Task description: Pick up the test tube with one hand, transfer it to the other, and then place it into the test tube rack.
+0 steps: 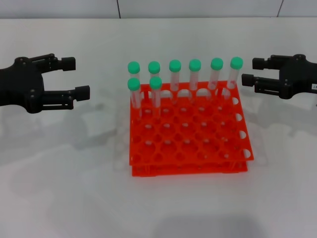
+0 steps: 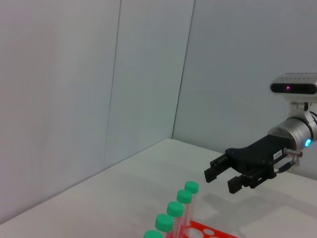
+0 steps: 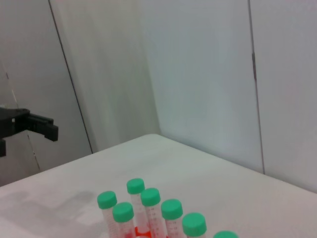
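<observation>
The orange-red test tube rack point(image 1: 190, 167) stands in the middle of the white table. Several clear test tubes with green caps point(image 1: 194, 65) stand upright in it: a full back row and two in the second row at the left point(image 1: 133, 84). No tube lies loose. My left gripper point(image 1: 76, 78) is open and empty, left of the rack. My right gripper point(image 1: 251, 71), with the white label, is open and empty, right of the rack near the back-row end tube. The left wrist view shows the right gripper point(image 2: 220, 180) beyond the caps point(image 2: 184, 197).
White walls stand behind the table. In the right wrist view, one finger point(image 3: 42, 127) of the left gripper shows past the tube caps point(image 3: 150, 197). The rack's front rows of holes point(image 1: 198, 144) hold nothing.
</observation>
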You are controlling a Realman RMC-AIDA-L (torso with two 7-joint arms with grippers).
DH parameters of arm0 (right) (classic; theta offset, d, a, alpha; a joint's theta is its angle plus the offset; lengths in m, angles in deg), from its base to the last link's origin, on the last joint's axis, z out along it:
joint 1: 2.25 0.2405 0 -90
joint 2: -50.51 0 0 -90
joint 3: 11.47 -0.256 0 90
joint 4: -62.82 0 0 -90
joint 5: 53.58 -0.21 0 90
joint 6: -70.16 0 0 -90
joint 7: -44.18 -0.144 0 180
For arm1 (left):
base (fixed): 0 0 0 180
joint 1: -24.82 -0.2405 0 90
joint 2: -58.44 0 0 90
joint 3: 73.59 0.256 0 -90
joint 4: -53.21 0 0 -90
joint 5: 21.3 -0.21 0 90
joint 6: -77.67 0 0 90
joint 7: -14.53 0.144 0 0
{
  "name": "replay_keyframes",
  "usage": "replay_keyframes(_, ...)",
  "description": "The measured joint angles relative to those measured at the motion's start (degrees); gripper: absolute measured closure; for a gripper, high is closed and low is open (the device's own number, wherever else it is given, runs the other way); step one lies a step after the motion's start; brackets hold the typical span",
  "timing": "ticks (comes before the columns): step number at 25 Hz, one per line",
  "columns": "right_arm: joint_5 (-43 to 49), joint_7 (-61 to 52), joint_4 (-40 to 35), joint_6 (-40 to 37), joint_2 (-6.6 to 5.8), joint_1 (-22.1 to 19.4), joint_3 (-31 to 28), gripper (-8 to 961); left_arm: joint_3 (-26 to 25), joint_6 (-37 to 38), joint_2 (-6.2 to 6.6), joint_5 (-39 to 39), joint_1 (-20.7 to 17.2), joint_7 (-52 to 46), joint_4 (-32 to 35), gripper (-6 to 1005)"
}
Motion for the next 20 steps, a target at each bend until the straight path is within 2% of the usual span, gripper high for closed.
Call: replay_keyframes(20, 0.95, -0.15, 0.26, -0.57, 0.04, -0.05, 0.0, 383, 0.1, 0.0, -0.26, -0.01, -0.61, 0.22, -0.1, 119)
